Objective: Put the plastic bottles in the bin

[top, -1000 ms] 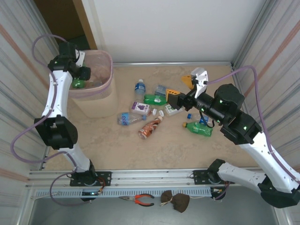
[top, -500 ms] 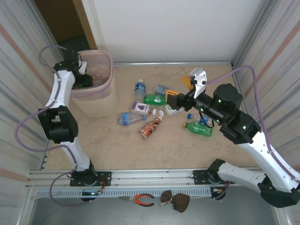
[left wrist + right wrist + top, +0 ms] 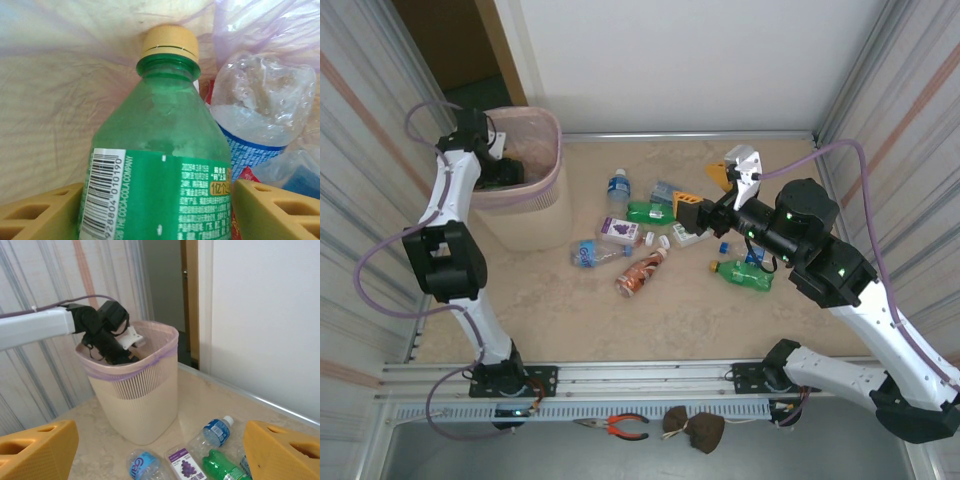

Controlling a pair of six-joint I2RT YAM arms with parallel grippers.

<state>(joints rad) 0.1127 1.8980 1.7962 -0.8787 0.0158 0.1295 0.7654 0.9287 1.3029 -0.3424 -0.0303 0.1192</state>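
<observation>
The pale pink bin (image 3: 556, 160) stands at the table's far left. My left gripper (image 3: 503, 174) reaches down into the bin (image 3: 135, 390). A green bottle (image 3: 160, 150) with a tan cap stands between the yellow fingers (image 3: 40, 215); a thin gap shows at the right finger, so the left gripper (image 3: 157, 212) is open. A crushed clear bottle (image 3: 260, 115) lies beside the green bottle. My right gripper (image 3: 703, 190) hovers open and empty above loose bottles: blue-labelled (image 3: 617, 186), green (image 3: 650, 212), purple-labelled (image 3: 618, 231), brownish (image 3: 642, 272). The right gripper (image 3: 160, 450) faces the bin.
Another green bottle (image 3: 742, 275) and a clear one with a blue label (image 3: 590, 252) lie mid-table. Corrugated walls close both sides and a white wall (image 3: 700, 60) the back. A metal rail (image 3: 650, 380) runs along the near edge, with pliers (image 3: 620, 427) below it.
The left wrist has sunk deeper into the bin, so the green bottle hardly shows from above. Its jaws have widened around the bottle. The right arm has not moved.
</observation>
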